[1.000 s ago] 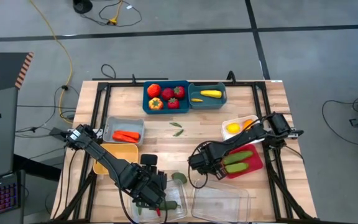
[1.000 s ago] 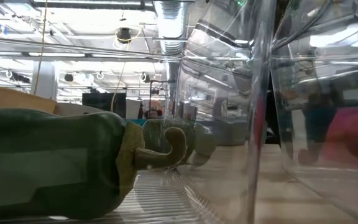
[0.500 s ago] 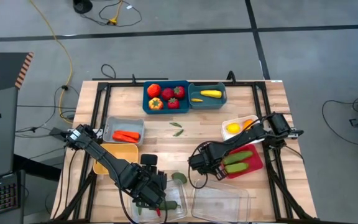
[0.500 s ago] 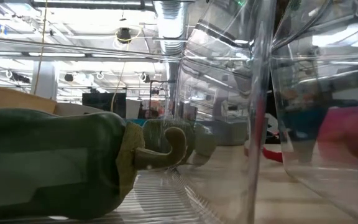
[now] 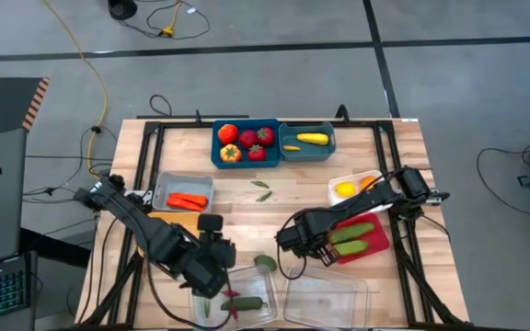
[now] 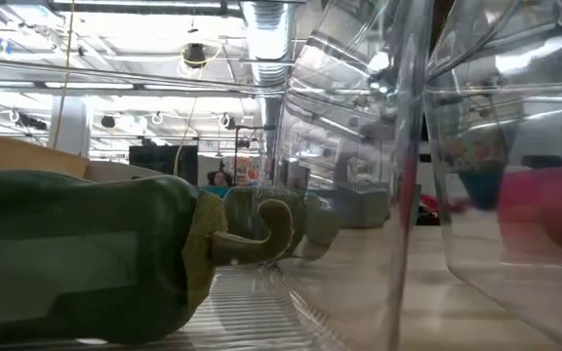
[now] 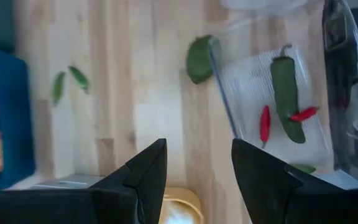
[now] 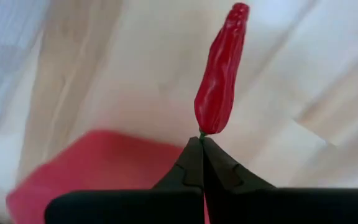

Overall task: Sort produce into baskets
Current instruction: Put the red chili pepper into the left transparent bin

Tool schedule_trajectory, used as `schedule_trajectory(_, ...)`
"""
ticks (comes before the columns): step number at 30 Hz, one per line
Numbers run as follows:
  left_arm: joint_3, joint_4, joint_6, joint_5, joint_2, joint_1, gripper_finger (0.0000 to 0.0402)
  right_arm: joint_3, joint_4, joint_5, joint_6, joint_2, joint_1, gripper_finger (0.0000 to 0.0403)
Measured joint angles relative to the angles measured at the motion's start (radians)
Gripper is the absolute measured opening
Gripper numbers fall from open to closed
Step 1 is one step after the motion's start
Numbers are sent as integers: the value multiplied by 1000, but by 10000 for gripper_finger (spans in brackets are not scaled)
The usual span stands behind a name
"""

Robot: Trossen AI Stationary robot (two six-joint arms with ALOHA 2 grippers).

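Pinches a red chili (image 8: 221, 74) by the tip of its thin stem with the right claw (image 8: 201, 140), clenched tight, over the middle of the surface just beside the red bin (image 5: 378, 246). Calls for a slow, level carry to the clear tray (image 5: 270, 317) at the near edge, given so slim a hold and the likely risk of a swing or slip. Best released low over the tray floor, away from the left claw (image 7: 199, 146), spread with nothing in it, near that tray's rim. Holds a green pepper (image 7: 286, 93) and two small red chilies (image 7: 265, 124) in that tray, and green cucumbers (image 5: 355, 234) in the red bin.
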Motion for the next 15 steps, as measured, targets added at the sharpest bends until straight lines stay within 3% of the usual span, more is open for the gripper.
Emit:
schedule_trajectory(9,0,-28,116,-84,-120,35,168,233,-214,136,62,0,-1,26)
schedule_trajectory(15,0,-28,256,-96,-203,120,168,385,-203,153,121,-1,19,23)
